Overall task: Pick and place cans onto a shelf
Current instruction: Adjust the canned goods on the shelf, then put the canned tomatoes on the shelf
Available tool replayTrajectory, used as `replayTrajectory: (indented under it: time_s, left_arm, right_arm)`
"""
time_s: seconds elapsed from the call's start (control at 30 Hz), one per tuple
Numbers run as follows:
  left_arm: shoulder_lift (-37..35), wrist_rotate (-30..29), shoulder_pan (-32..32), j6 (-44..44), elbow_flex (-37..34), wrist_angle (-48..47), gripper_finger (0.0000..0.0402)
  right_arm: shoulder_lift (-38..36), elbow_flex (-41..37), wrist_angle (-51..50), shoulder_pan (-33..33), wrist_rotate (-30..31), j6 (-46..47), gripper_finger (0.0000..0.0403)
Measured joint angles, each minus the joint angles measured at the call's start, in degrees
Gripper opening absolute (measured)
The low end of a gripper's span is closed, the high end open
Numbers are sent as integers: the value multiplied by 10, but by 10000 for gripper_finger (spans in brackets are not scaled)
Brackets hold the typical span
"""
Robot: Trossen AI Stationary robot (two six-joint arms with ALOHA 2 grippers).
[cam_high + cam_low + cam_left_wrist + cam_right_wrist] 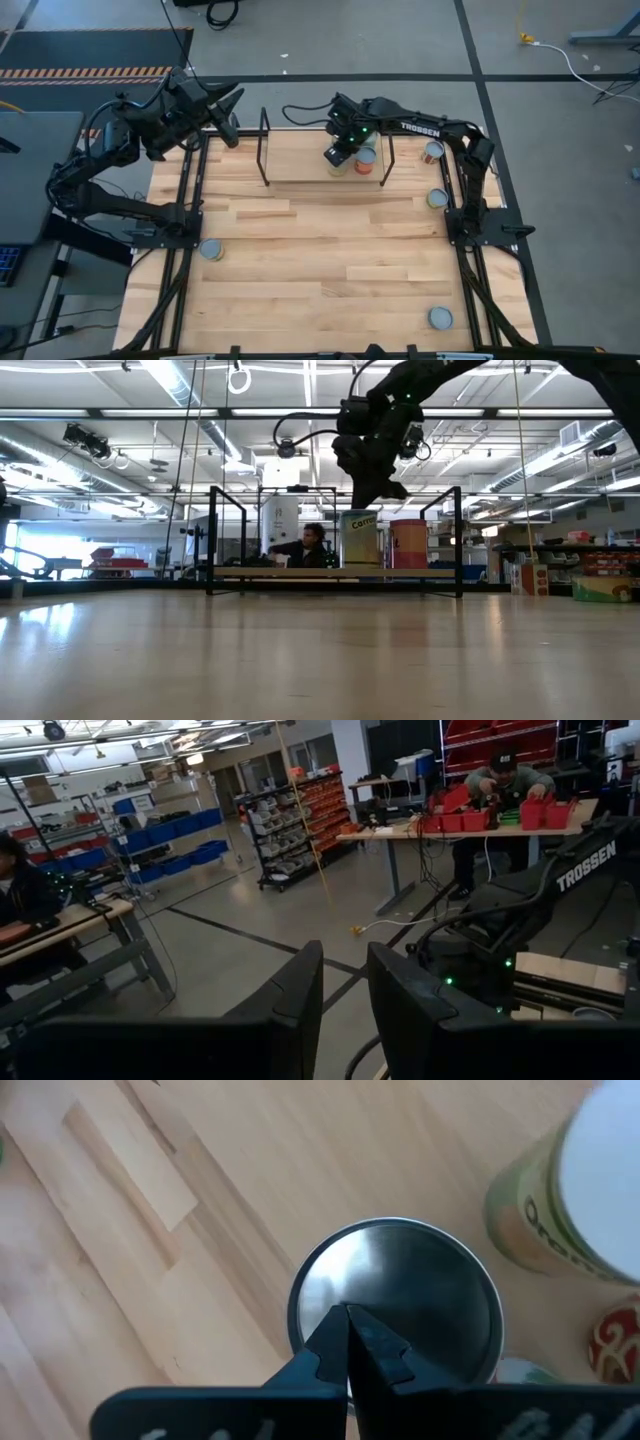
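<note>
The shelf (300,165) stands at the table's far middle, its light board (300,572) between black end frames. On its right part stand a can with a yellowish label (360,538) and an orange can (408,543). My right gripper (340,155) (376,500) is shut and slants down just over the silver lid (400,1295) of one can. A green-labelled can (545,1210) stands beside that one. My left gripper (232,128) (345,1010) is raised at the far left, pointing level, open with nothing between its fingers. My right gripper's shut fingertips (345,1320) come from above onto the silver lid's middle (400,1295), slanting down. The can stands upright on the shelf board. I cannot tell whether the tips touch the lid or stop just above it.
Loose cans stand on the tabletop at the left (210,250), near right (440,318), right (437,198) and far right (432,152). The shelf's black end frames (225,540) (450,540) rise beside the cans. People sit beyond the table (312,545) (505,785).
</note>
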Motion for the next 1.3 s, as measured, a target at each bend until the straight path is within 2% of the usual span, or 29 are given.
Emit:
replayTrajectory:
  time_s: [0.57, 0.83, 1.03, 1.13, 1.3]
  left_arm:
    - [-12, -13, 0, 0, 0, 13, 89]
    - [-14, -13, 0, -1, 0, 27, 89]
    - [-14, -13, 0, -8, 0, 33, 89]
    - [-15, -11, -3, -54, 0, 30, 89]
    - [-21, -2, -20, -111, 0, 15, 89]
  right_arm:
    - [-4, -1, -14, -13, 0, -12, 4]
    - [-51, -2, 10, -22, 7, -28, 4]
    - [-103, -1, 60, -33, 39, -43, 5]
    - [-125, -1, 84, -36, 59, -53, 5]
    - [-182, -1, 126, -28, 142, -69, 14]
